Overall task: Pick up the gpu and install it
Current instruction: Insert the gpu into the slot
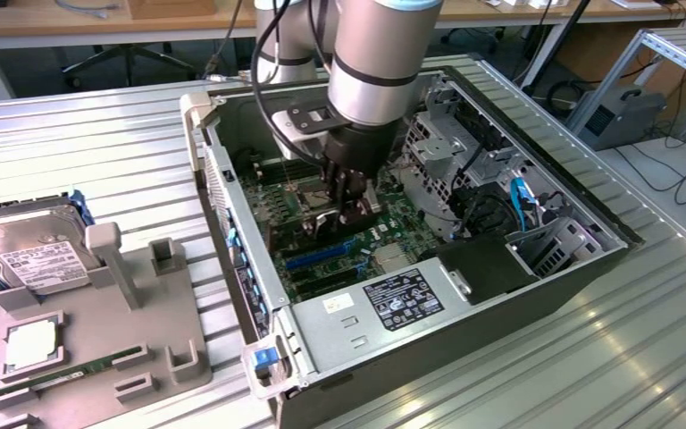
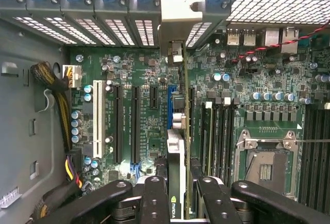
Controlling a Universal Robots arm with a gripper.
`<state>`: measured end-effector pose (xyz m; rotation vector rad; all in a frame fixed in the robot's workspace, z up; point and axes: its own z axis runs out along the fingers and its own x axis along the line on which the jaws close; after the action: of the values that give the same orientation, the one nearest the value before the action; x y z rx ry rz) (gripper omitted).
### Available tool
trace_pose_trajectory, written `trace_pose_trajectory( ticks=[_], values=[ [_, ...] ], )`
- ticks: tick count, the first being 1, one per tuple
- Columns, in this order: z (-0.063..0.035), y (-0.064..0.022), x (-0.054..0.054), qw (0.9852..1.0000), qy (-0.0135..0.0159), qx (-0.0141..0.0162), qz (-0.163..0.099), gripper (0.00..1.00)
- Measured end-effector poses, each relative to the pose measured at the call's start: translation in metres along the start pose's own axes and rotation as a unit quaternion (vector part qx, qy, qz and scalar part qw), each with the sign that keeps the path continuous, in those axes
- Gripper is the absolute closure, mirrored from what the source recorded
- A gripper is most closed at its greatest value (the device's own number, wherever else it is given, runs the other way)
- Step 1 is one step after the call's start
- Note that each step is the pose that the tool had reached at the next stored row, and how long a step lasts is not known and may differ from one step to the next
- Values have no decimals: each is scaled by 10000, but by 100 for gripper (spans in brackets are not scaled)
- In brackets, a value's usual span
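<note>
Gripping gpu (image 2: 176,141) edge-on in end effector (image 2: 178,195), over motherboard (image 2: 134,105) slots inside case (image 1: 230,232), silver bracket toward rear wall. Green logo on card edge, lettering unreadable. Power supply label (image 1: 398,300) print illegible. Card face hidden; seating unclear.

A robotics lab or workshop is indicated. An open computer case (image 1: 498,349) is laid on a ribbed aluminium surface (image 1: 104,152), with an industrial robot arm (image 1: 373,63) lowered into it. Beside the case, a grey parts fixture (image 1: 140,340) and a hard drive (image 1: 33,255) are set out. Behind the case, wooden desks (image 1: 81,22), an office chair (image 1: 129,58), an aluminium-profile frame (image 1: 665,54) and loose floor cables (image 1: 665,170) are seen.
</note>
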<state>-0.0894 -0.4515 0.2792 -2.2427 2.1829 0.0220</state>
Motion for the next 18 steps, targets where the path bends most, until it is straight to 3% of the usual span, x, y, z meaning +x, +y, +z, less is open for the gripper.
trace_pose_trajectory(
  ticks=[18],
  values=[
    [62,93,0,10000,1,-1,-7,73]
  ],
)
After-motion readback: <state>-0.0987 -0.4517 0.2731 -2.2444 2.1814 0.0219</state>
